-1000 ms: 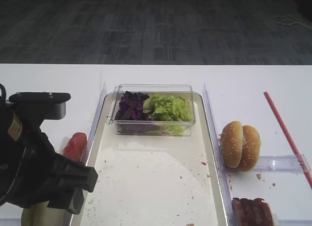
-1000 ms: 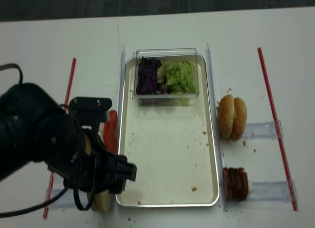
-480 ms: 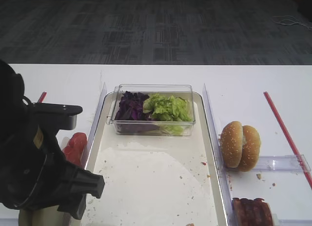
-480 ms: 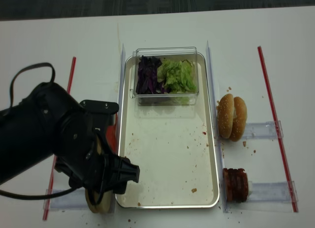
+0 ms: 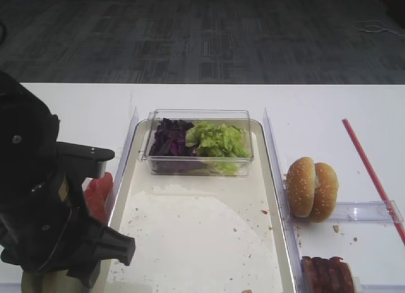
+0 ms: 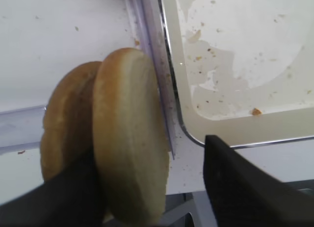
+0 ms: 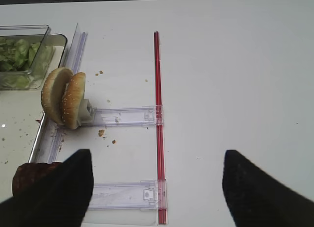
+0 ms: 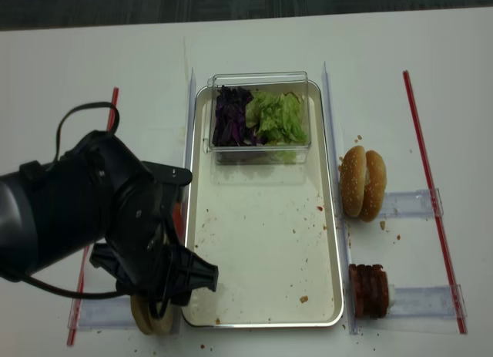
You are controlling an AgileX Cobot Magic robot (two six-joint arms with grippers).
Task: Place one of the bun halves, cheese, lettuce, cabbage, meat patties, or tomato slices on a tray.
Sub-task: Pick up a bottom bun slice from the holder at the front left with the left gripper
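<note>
Two bun halves stand on edge just left of the tray's [image 6: 230,119] near corner. My left gripper [image 6: 149,148] is open and straddles the paler bun half [image 6: 130,134]: one finger [image 6: 68,192] sits between the two halves, and the other finger [image 6: 245,188] stands apart from the bun. From above, the left arm [image 8: 92,218] hides most of the bun halves [image 8: 150,317]. The tray [image 8: 262,234] floor is bare. My right gripper [image 7: 157,153] hangs open over white table. Tomato slices [image 5: 98,188] lie left of the tray, meat patties [image 8: 368,289] to its right. Cheese is out of view.
A clear box at the tray's far end holds cabbage [image 5: 169,139] and lettuce [image 5: 218,141]. Sesame buns [image 8: 363,183] stand on a clear holder right of the tray. Red strips [image 8: 422,156] run along both sides of the table.
The left arm has come down over the bun halves at the tray's near left corner. The food and the tray have not moved.
</note>
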